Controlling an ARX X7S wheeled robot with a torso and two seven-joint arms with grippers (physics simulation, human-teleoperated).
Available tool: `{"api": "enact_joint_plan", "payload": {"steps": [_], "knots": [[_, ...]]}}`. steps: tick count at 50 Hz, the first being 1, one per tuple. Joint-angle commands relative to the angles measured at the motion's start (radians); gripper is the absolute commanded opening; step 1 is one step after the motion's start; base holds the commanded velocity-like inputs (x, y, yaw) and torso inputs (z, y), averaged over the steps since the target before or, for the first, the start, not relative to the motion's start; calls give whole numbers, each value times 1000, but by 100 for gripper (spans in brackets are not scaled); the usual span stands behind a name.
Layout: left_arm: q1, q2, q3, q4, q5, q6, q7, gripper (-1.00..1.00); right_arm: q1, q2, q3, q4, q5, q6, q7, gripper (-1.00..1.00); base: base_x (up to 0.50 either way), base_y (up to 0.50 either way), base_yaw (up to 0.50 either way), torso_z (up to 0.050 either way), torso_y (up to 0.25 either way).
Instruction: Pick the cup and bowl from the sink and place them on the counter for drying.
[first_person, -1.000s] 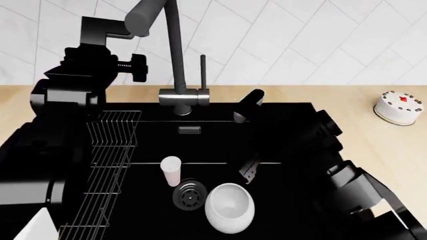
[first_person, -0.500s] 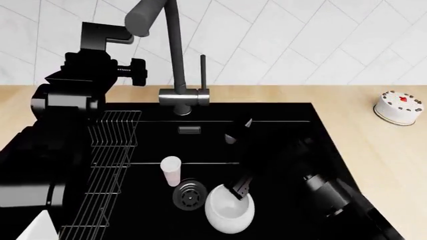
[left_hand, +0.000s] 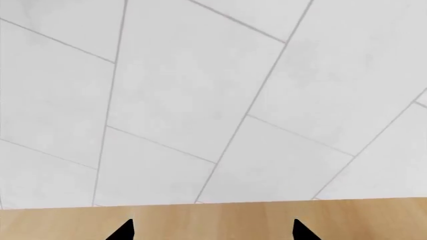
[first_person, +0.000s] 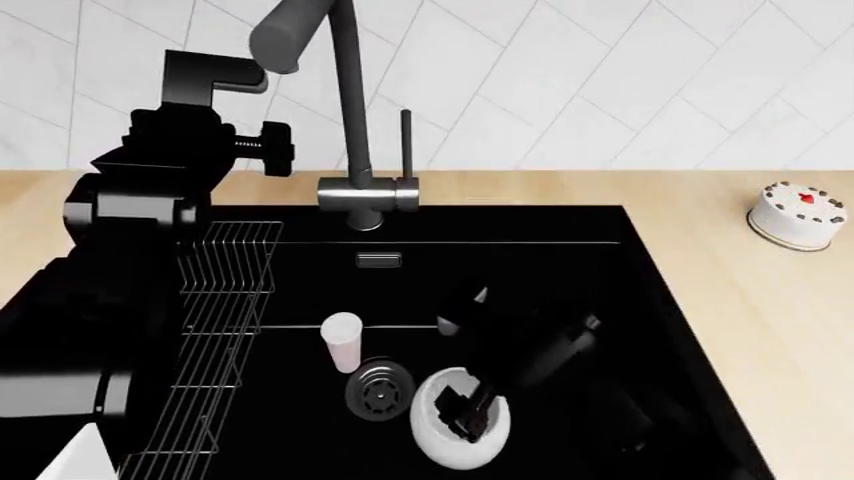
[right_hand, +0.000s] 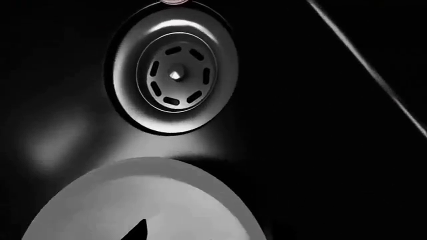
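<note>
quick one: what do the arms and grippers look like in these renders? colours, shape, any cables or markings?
Both arms are all black, built of chunky cylindrical and blocky segments with a dull sheen. The left arm carries a boxy housing and a ribbed knob near the top. The right gripper ends in slim, pointed black jaws. The left gripper shows only two black pointed tips. No cables or markings visible.

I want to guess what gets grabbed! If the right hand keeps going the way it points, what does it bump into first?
Most likely the bowl. The right hand points down into it, fingertips already at its rim, though exact depth is unclear.
</note>
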Motion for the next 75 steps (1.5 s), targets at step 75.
{"api": "enact_joint_plan", "payload": {"steps": [75], "knots": [[20, -12, 2, 1, 4, 18, 43, 100, 579, 725, -168, -486, -613, 738, -634, -100, 0, 0, 0, 0, 0]]}}
